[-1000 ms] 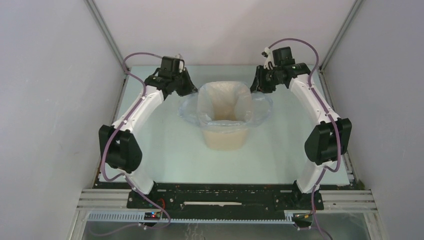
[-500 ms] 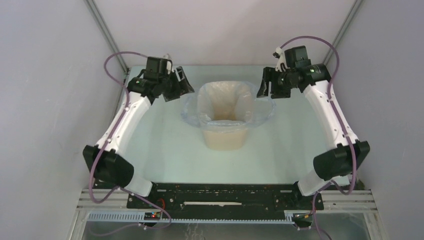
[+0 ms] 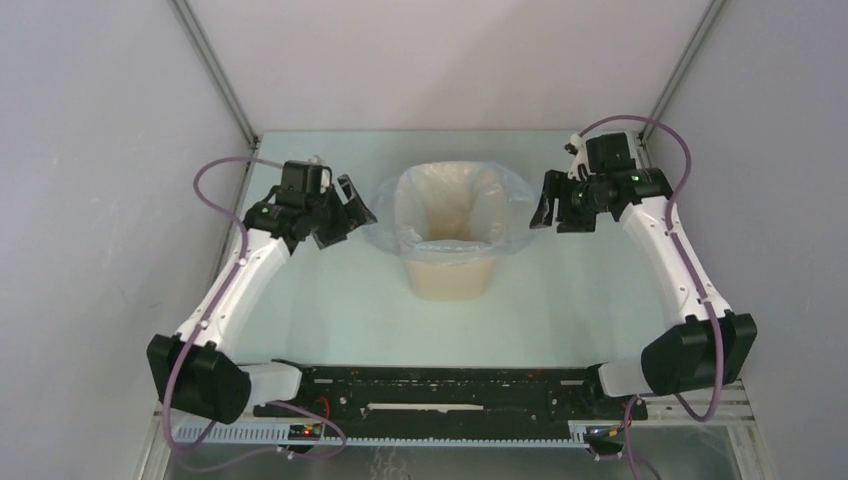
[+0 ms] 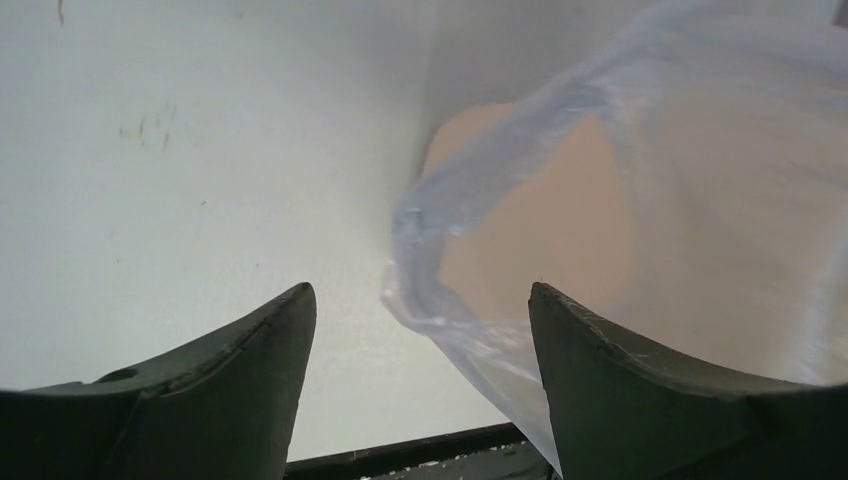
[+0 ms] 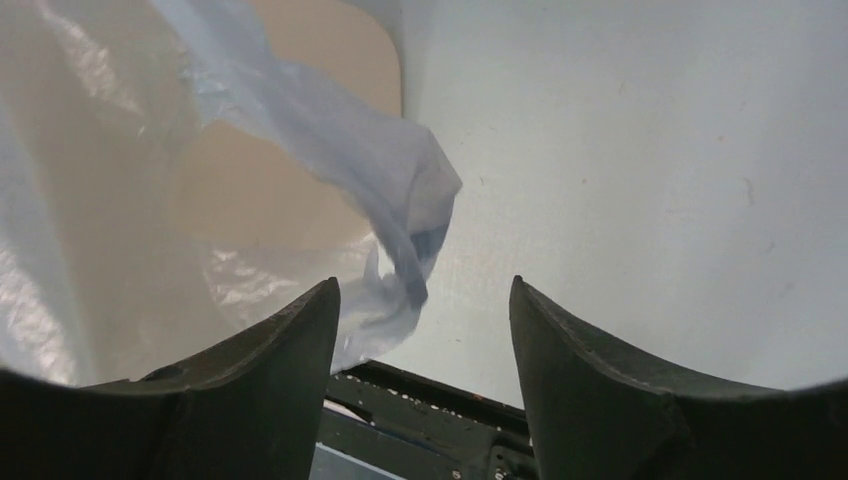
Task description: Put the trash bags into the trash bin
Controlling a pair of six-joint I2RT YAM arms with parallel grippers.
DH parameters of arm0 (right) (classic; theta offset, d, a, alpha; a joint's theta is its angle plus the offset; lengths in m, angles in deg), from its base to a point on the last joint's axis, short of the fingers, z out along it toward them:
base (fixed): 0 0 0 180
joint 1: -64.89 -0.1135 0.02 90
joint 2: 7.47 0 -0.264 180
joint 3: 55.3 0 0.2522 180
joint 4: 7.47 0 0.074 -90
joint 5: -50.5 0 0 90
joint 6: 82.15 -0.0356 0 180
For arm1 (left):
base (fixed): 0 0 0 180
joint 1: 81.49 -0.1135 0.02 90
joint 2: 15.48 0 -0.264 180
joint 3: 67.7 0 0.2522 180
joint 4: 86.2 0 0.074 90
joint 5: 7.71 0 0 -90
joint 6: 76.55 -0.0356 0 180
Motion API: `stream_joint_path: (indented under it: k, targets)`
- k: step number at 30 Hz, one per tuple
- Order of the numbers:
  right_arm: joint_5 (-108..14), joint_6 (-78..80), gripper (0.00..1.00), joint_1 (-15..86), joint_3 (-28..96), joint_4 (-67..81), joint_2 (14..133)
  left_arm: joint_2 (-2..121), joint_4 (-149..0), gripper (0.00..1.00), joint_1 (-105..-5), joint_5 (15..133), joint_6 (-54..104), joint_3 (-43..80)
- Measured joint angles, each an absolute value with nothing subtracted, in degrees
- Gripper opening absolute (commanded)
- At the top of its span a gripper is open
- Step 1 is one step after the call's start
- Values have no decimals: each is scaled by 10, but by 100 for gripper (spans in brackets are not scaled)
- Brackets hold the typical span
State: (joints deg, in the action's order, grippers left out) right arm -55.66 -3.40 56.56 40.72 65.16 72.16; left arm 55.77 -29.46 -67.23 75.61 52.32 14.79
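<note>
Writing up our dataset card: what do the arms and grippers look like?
The left arm and right arm have white shells, black joint housings and looping purple cables. The left gripper and right gripper are black, with broad wedge-shaped fingers tapering to points.

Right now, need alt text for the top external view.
A beige trash bin stands mid-table, lined with a translucent pale-blue trash bag whose edges drape out over the rim. The left arm and right arm reach in from either side of the bin, jaws open and holding nothing.
</note>
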Motion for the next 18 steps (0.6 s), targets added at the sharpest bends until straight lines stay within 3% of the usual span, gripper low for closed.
stream_joint_path:
  k: [3,7,13,18]
  targets:
    - [-565,-42,51,566,398,633,741,588,-306,71,-681,745,542,120]
    - [-590,-64,27,566,378,591,766,626,-352,50,-684,727,568,81]
    - [-657,-95,23,559,308,515,812,670,-429,25,-680,675,610,30]
    - [-696,-110,26,542,290,483,867,727,-475,19,-655,649,617,30]
